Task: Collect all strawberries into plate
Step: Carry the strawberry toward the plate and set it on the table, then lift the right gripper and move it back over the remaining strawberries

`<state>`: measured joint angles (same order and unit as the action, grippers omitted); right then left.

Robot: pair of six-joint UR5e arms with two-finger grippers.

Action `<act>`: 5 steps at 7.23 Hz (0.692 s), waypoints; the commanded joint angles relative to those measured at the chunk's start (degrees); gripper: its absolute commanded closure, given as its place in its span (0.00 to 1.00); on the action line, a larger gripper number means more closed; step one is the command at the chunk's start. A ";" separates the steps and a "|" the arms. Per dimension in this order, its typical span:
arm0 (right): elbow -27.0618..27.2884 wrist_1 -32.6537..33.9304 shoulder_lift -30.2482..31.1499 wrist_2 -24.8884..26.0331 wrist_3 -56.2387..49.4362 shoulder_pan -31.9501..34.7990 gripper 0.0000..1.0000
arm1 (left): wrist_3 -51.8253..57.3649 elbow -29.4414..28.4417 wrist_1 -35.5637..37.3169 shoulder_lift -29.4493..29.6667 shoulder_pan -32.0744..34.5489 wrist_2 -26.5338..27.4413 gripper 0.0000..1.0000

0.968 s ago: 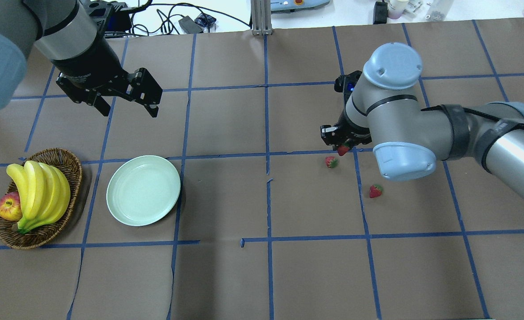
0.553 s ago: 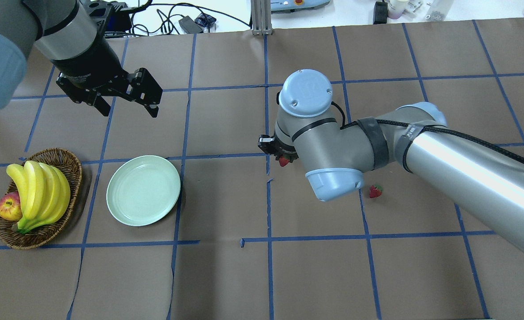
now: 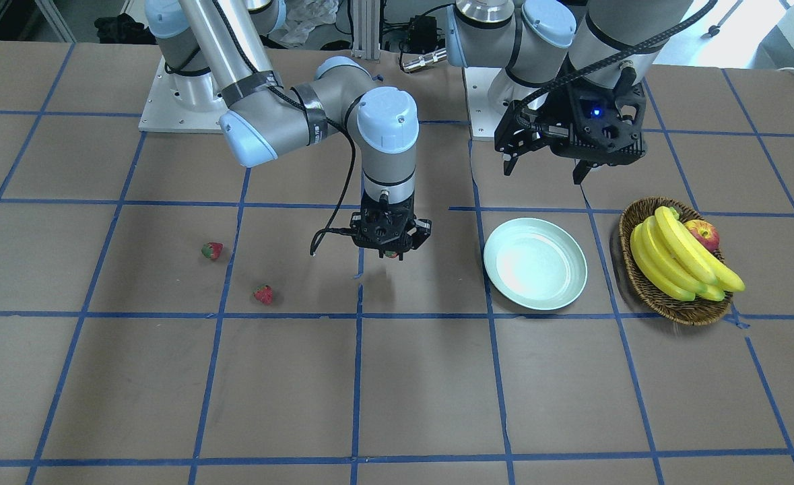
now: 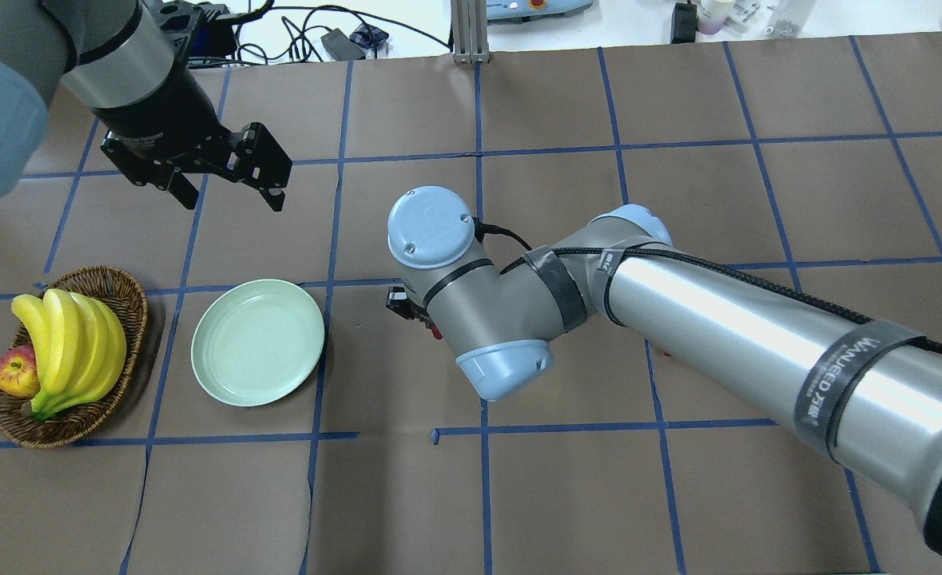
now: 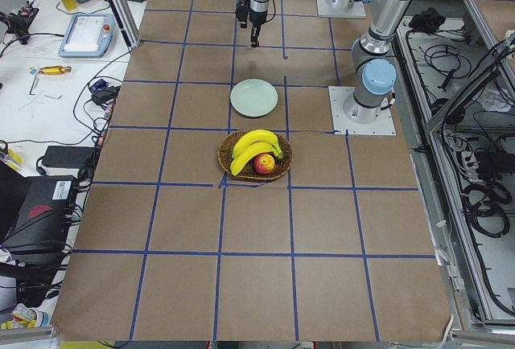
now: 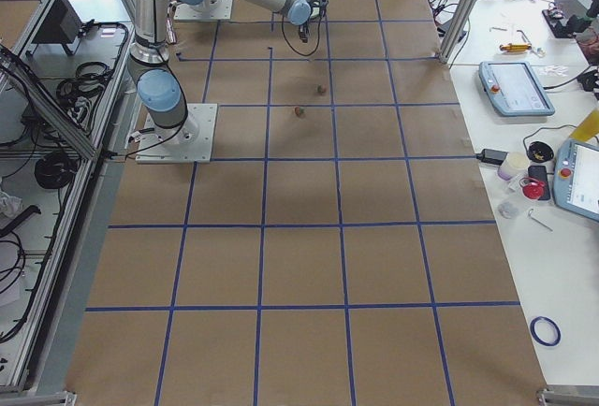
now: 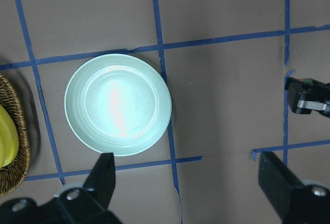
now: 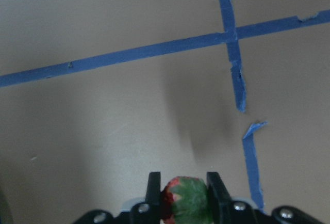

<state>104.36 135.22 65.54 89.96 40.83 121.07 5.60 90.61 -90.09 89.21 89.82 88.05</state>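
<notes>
Between the jaws of the right gripper sits a small red strawberry with a green leafy top, pinched narrow from both sides. Its leaves face the wrist camera, so its long axis looks to run along the fingers, tip pointing down. It hangs clear of the brown paper counter with blue tape lines, near the middle of the grid, shadow underneath.

Now the relation that counts: the round, shallow, pale mint plate lies to the left of those jaws, the robot's own left, and a shade nearer the robot, with bare counter between. Nothing in it yet!

By my read the carry wants a sideways run left, with release over the plate's middle, or the berry may roll off that low rim.

Out on the right side lie a second strawberry and a third strawberry, near each other, well apart from the plate.

The left gripper hovers just beyond the plate's far edge, jaws spread wide and empty. The right arm is nearer the plate.

At the left edge, just beside the plate, a brown wicker basket holds yellow bananas and a red-yellow apple.
</notes>
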 commanded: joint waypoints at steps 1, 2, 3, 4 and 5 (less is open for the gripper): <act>-0.30 1.27 -2.87 0.21 0.21 0.40 0.97 | 0.11 0.00 0.00 0.00 0.00 0.02 0.00; -0.38 1.27 -2.79 0.30 -0.13 0.40 0.35 | 0.11 0.00 0.00 0.00 0.00 0.02 0.00; -0.39 0.32 -1.74 0.39 -1.79 0.40 0.00 | 0.11 0.00 0.00 0.00 0.00 0.02 0.00; -0.73 -4.30 0.88 1.17 -4.77 -0.30 0.00 | 0.11 0.00 0.00 0.00 0.00 0.02 0.00; -1.52 -11.75 4.47 4.92 -8.28 -2.39 0.00 | 0.11 0.00 0.00 0.00 0.00 0.02 0.00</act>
<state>103.54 130.68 66.34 91.79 36.36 120.48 5.71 90.61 -90.09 89.21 89.82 88.07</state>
